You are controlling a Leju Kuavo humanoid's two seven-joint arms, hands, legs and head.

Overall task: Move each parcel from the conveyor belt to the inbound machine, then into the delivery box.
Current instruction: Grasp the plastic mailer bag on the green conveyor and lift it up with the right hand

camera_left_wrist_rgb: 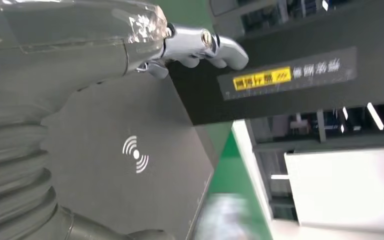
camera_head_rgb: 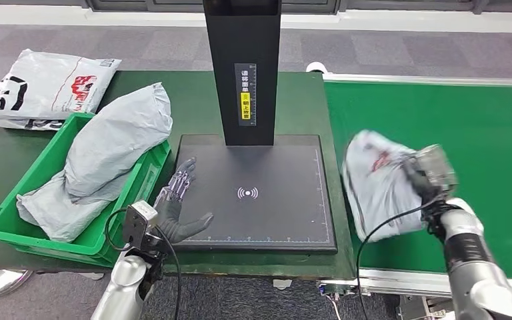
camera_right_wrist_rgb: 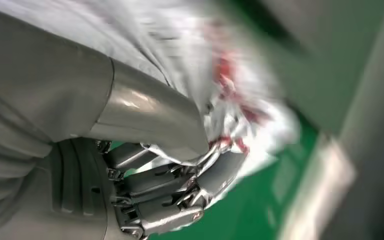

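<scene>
The parcel (camera_head_rgb: 381, 187), a grey poly mailer with red print, is hanging in the air over the green conveyor belt (camera_head_rgb: 487, 153), just beside the right edge of the inbound machine (camera_head_rgb: 260, 193). The right hand (camera_head_rgb: 421, 179) is gripping it at its upper right side; in the right wrist view the fingers (camera_right_wrist_rgb: 180, 192) are curling into the crumpled film of the bag (camera_right_wrist_rgb: 230, 95).

By the look of it, the step in hand is the carry from belt to machine: the parcel is lifted but not yet over the black scanning plate. The next move is calling for travel toward the robot's left and a lowering onto the plate near the wireless symbol (camera_head_rgb: 247, 193), clear of the black post (camera_head_rgb: 242, 67).

The left hand (camera_head_rgb: 177, 207) is lying at the plate's left edge with fingers spread and nothing in it, probably waiting to take over. Beyond it, the green delivery box (camera_head_rgb: 13, 213) is already holding a large grey parcel (camera_head_rgb: 107, 153), and another printed bag (camera_head_rgb: 47, 87) is lying on the table behind the box.

The held parcel is blurring in both views that show it, so its label and exact outline are hard to make out, and how firmly it is pinched cannot be told. The post is cut off at the top of the head view.
</scene>
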